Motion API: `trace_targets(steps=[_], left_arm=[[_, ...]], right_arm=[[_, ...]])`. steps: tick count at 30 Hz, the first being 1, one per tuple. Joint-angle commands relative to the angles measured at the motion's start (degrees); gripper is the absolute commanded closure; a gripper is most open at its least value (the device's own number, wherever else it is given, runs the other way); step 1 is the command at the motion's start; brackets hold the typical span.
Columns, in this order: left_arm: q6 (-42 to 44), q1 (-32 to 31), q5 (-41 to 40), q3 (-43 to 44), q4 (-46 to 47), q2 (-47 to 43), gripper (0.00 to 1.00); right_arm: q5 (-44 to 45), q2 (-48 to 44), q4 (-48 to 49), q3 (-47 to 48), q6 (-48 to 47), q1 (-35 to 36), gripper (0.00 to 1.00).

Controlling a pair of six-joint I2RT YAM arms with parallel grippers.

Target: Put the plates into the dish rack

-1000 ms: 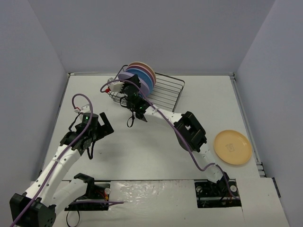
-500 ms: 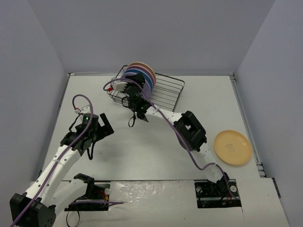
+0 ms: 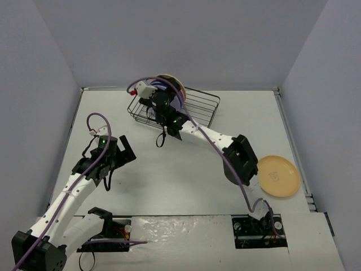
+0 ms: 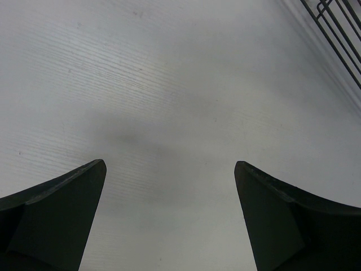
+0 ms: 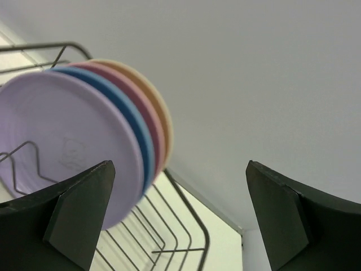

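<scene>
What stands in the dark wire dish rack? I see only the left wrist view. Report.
Observer: Four round matte plastic plates stand on edge in the dish rack, the lilac plate foremost.
Operator: Give the right gripper.
Observer: The right gripper is open and empty, facing the lilac plate.
Operator: Locate any plate left out.
Observer: A round orange-yellow plastic plate lies flat on the white table, far right.

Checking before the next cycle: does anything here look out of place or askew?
Only the orange-yellow plate: it lies flat near the right edge of the table, far from the dish rack, where the other four plates stand on edge in a tidy row. Nothing looks spilled or damaged.
</scene>
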Motion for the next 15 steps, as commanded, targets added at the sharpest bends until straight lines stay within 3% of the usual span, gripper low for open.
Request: trace_targets(steps=[1,4,5,9,12,15], left_arm=[[1.0,0.5,1.3,2.7,3.5,-0.2,0.03],[1.0,0.5,3.2,2.8,5.9,0.7,0.03],[1.0,0.5,3.3,2.8,6.7,0.8,0.03],[1.4,0.4,7.8,1.9,12.5,2.9,0.03],[1.6,0.5,9.9,1.6,14.4,4.7,0.03],[2.2,0.3,11.2,1.6,14.8,6.5,0.03]], right_arm=[[2.5,-19.4,-7.9,1.1,19.6,-2.7,0.0],[5.5,-27.8,-17.5,-4.3,37.8,-7.8,0.0],[6.4,-30.7,-18.3,-4.9,39.9,-8.3,0.0],[6.3,-48.6,-33.3,-22.1,67.5,-21.6,0.0],[0.2,-56.9,-46.5,-28.5,80.1,-31.5,0.0],[-3.4,-58.6,-59.5,-31.3,83.7,-40.6,0.0]])
